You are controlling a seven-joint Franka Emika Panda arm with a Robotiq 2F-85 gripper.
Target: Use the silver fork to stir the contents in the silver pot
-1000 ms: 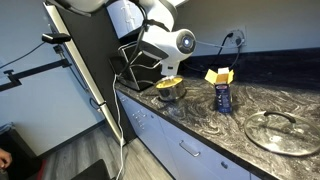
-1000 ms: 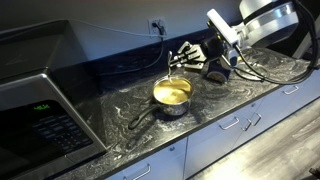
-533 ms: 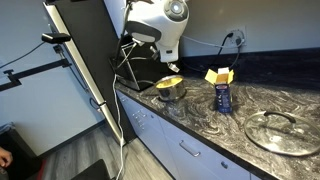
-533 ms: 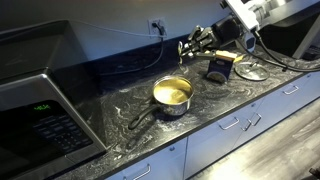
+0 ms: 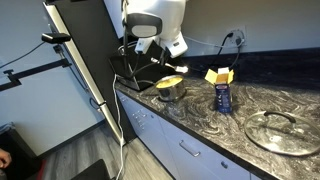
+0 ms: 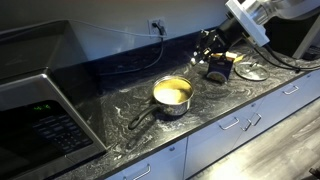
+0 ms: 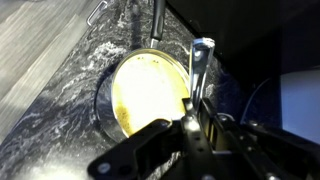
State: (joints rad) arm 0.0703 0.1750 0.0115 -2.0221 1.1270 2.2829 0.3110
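The fingers (image 7: 187, 127) are clamped on the silver fork (image 7: 201, 60), raised well above the counter (image 6: 105, 100) and not yet in the silver pot (image 6: 172, 95). The pot sits near the front edge, filled with pale yellow contents (image 7: 148, 95). An off-centre descent could strike the rim and shove the small pot toward that edge, or twist the fork in the grasp. The counter is dark, glossy, marbled stone, with a microwave (image 6: 40, 115) at one end and a glass lid (image 5: 277, 129) toward the other.
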